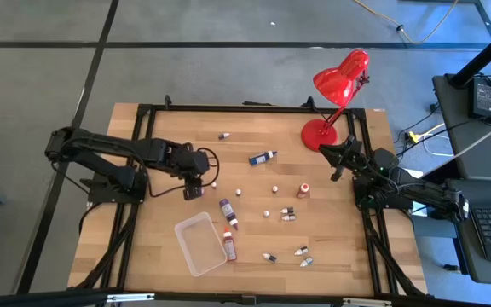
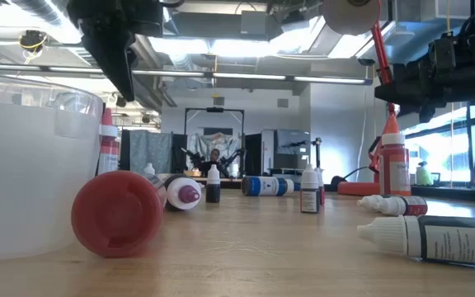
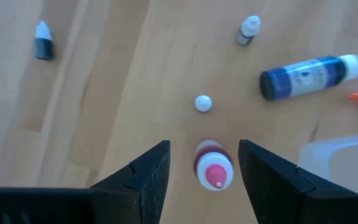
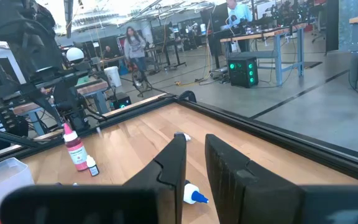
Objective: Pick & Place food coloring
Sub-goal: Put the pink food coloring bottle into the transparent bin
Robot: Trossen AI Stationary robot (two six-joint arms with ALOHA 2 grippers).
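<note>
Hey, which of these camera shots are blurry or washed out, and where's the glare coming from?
Low view: the red bottle's base and clear tray closest to the lens are soft, ceiling lights blow out. Left wrist view: the left gripper and the pink-capped bottle between its open fingers look slightly blurred. High view: evenly lit, the red lamp shows a glossy highlight.

Dropper bottles [image 1: 227, 211] lie scattered mid-table; the tray [image 1: 196, 243] sits near the front edge, the lamp [image 1: 335, 94] at the far right corner.

Open-plan robotics laboratory: beyond the wooden table [image 1: 254, 256], further robot arm rigs [image 2: 214, 157], workbenches [image 4: 272, 37], a lit computer tower [image 4: 241, 71], exposed ceiling ducts [image 2: 246, 62] and people [image 4: 134, 46] on a concrete floor [image 4: 303, 106].
</note>
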